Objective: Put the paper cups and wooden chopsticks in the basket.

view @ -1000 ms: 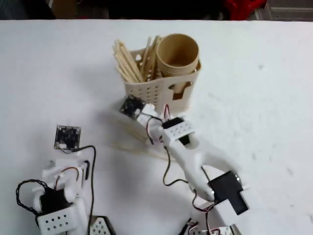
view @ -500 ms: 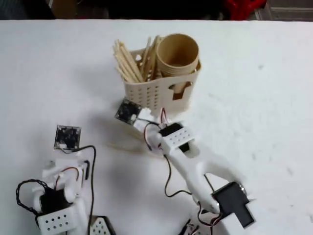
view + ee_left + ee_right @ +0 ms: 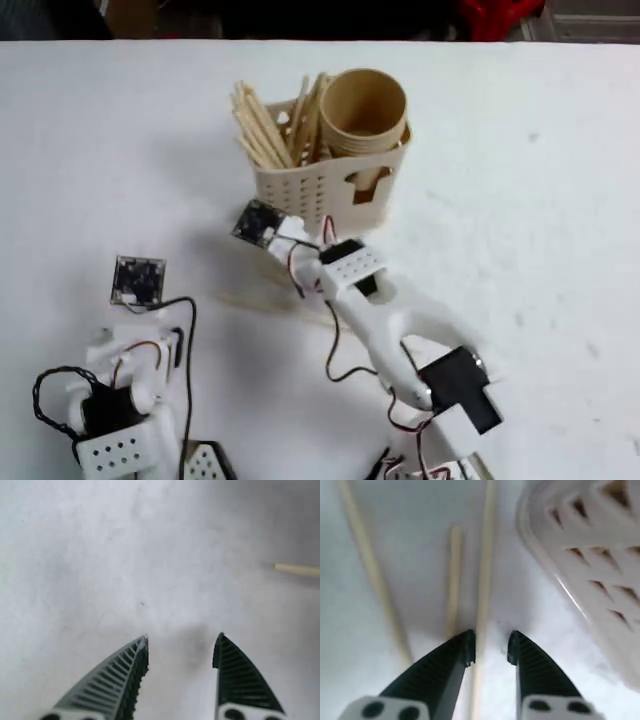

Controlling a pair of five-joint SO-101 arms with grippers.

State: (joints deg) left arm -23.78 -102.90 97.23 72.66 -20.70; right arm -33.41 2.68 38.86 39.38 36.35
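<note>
The right arm (image 3: pixel 380 310) has shifted slightly since the earlier frame, bringing its wrist nearer the basket (image 3: pixel 330 190). The left arm (image 3: pixel 120 400) has not moved.

Right tool (image 3: pixel 490 647): fingers narrowly parted, low over the desk (image 3: pixel 520 200), pinching nothing. One wooden chopstick (image 3: pixel 484 555) lies flat between the fingertips, close against one finger. Two further loose chopsticks (image 3: pixel 452 580) lie beyond that finger. The basket wall stands just beside the other finger. In the basket stand a paper cup (image 3: pixel 363 110) and a leaning bundle of chopsticks (image 3: pixel 268 125).

Left tool (image 3: pixel 182 639): fingers spread, gripping nothing, above bare desk. A chopstick tip (image 3: pixel 297 570) lies ahead, off to one side.
</note>
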